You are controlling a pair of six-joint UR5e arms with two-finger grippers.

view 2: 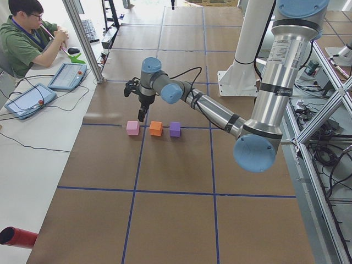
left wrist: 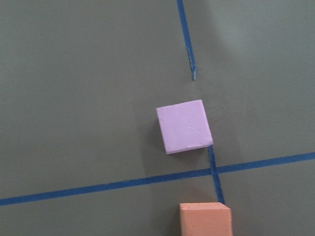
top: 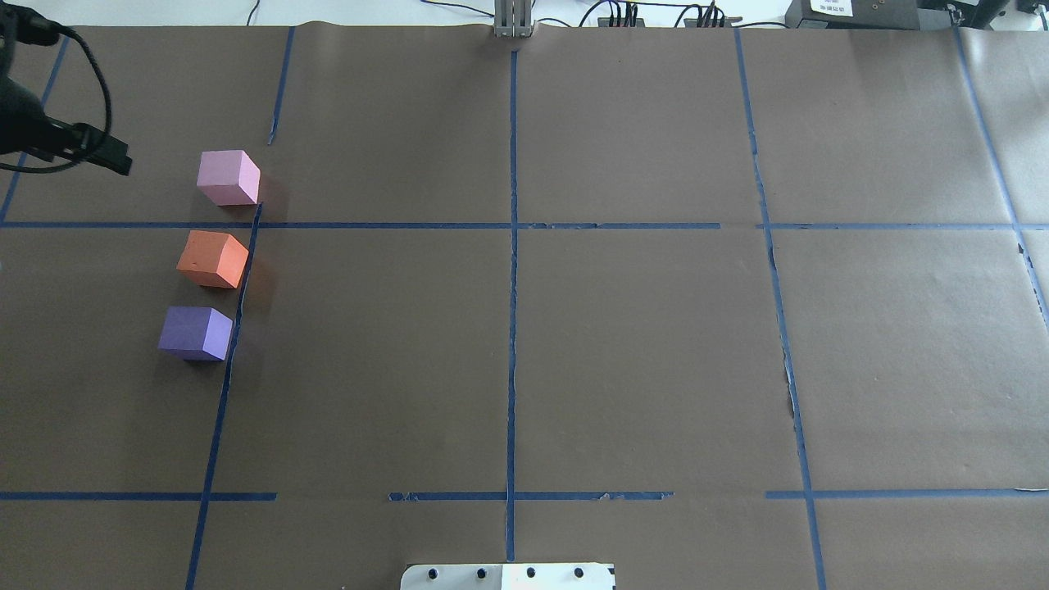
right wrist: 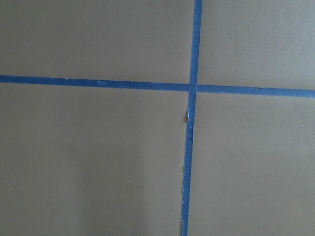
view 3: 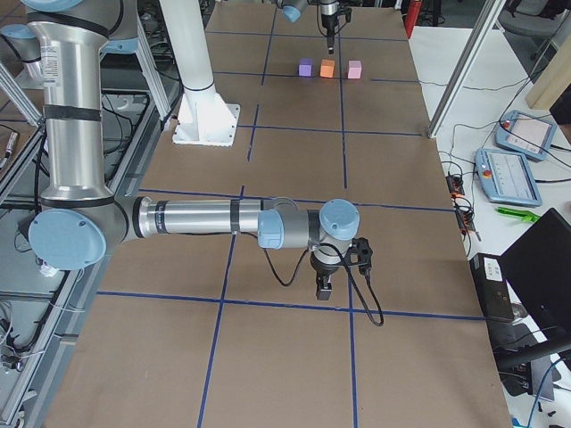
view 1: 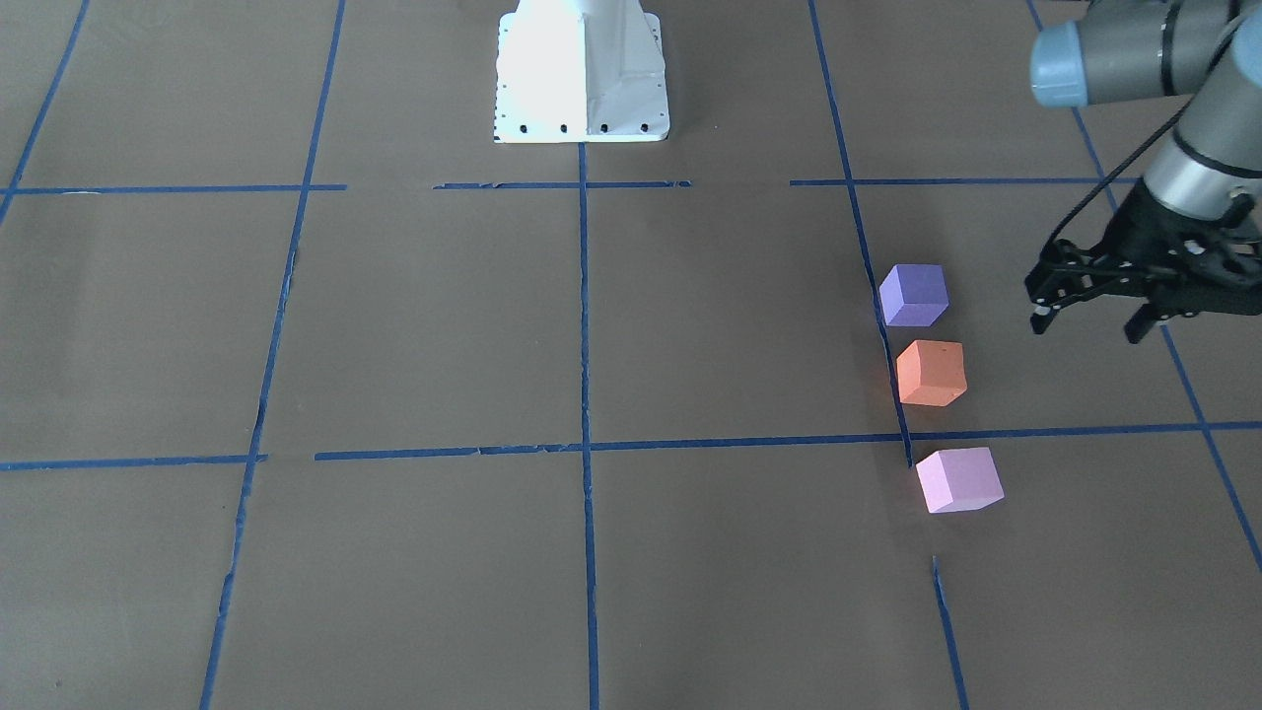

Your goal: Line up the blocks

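Observation:
Three cubes stand in a rough line along a blue tape line: violet-purple, orange and pale pink. They stand apart, the pink one a little farther off and slightly offset. They also show in the overhead view: pink, orange, purple. My left gripper is open and empty, raised above the table beside the purple and orange cubes. Its wrist view shows the pink cube and the orange cube's top. My right gripper hangs far from the cubes; I cannot tell whether it is open.
The white robot base stands at the table's robot-side edge. Blue tape lines divide the brown table cover into squares. An operator sits at a side desk with tablets beyond the left end.

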